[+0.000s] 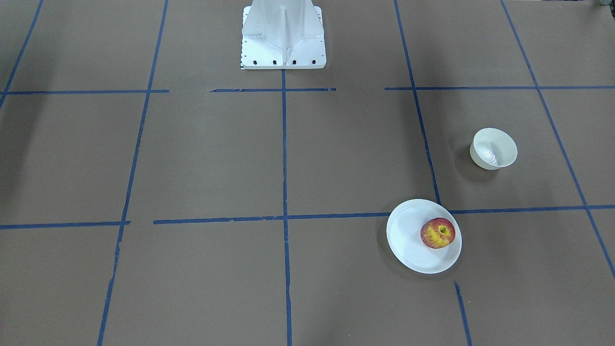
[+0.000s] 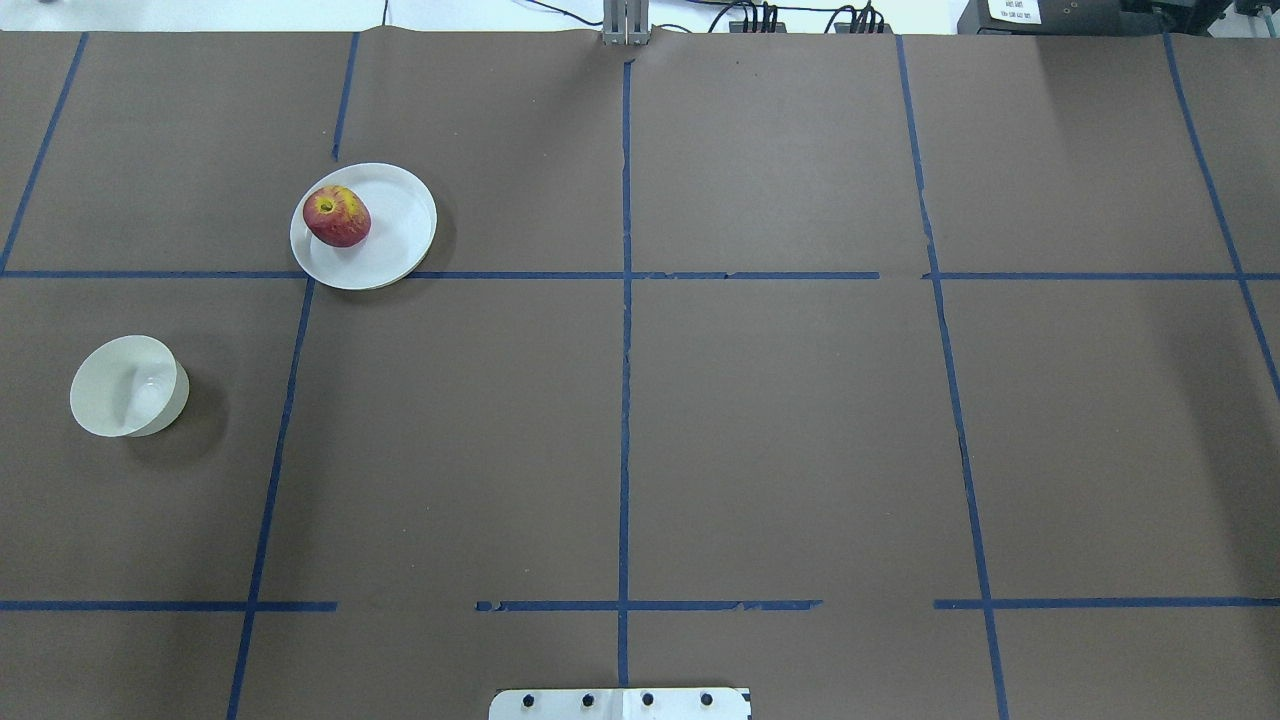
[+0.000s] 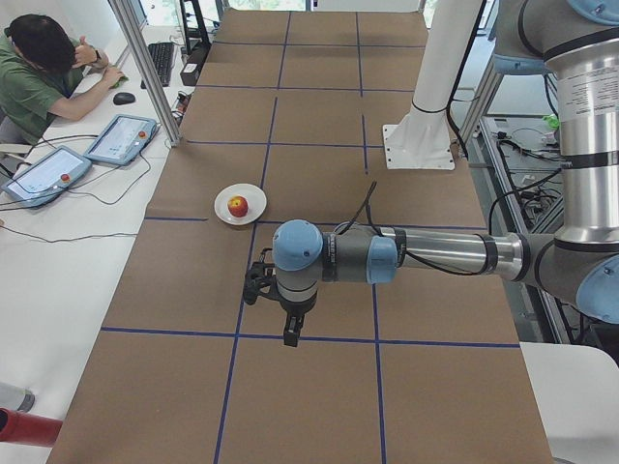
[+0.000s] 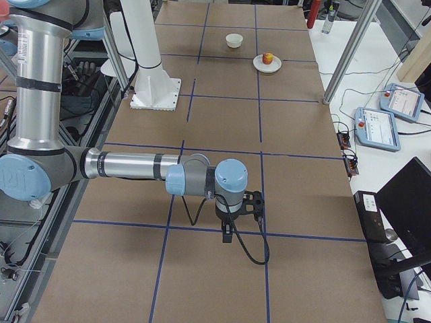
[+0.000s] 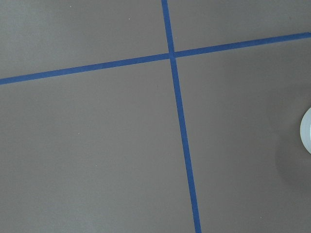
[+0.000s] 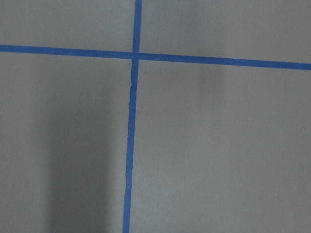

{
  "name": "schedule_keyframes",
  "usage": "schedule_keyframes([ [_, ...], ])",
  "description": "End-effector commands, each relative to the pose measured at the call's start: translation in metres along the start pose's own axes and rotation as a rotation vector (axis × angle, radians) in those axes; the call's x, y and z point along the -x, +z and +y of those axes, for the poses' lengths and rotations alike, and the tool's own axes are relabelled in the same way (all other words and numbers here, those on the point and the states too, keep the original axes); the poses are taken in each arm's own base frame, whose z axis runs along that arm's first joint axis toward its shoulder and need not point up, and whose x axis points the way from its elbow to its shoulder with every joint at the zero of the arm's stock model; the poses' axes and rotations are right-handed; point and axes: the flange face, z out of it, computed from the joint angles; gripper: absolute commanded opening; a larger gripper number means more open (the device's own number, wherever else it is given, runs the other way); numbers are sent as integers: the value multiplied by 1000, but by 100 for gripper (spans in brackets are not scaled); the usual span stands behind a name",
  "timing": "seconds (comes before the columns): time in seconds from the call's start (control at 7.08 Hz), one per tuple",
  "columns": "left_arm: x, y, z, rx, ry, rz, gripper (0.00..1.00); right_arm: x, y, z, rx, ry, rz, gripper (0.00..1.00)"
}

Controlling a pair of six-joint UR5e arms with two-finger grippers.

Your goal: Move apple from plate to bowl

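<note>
- Brown table [image 2: 760, 440] held the plate [image 2: 400, 235], apple [image 2: 337, 215] on it, bowl [image 2: 130, 385] near.
- My left gripper [image 3: 290, 334], right gripper [image 4: 228, 233]: jaw state I couldn't tell.
- Off-centre pinch might have rolled the apple.

You cannot tell whether the left gripper [image 3: 289, 329] or the right gripper [image 4: 227, 231] stands open, since only the side views show them, and at three o'clock in the left wrist view a white rim [image 5: 306, 130] is cut off, from which dish you cannot say.
</note>
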Motion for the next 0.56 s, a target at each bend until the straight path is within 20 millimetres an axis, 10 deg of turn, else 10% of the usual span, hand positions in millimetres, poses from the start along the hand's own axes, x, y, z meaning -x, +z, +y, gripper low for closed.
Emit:
schedule_keyframes([
  [0.0, 0, 0, 0, 0, 0, -1, 100, 0, 0, 0, 0, 0, 0, 100],
  [0.42, 2, 2, 2, 4, -4, 2, 100, 0, 0, 0, 0, 0, 0, 100],
])
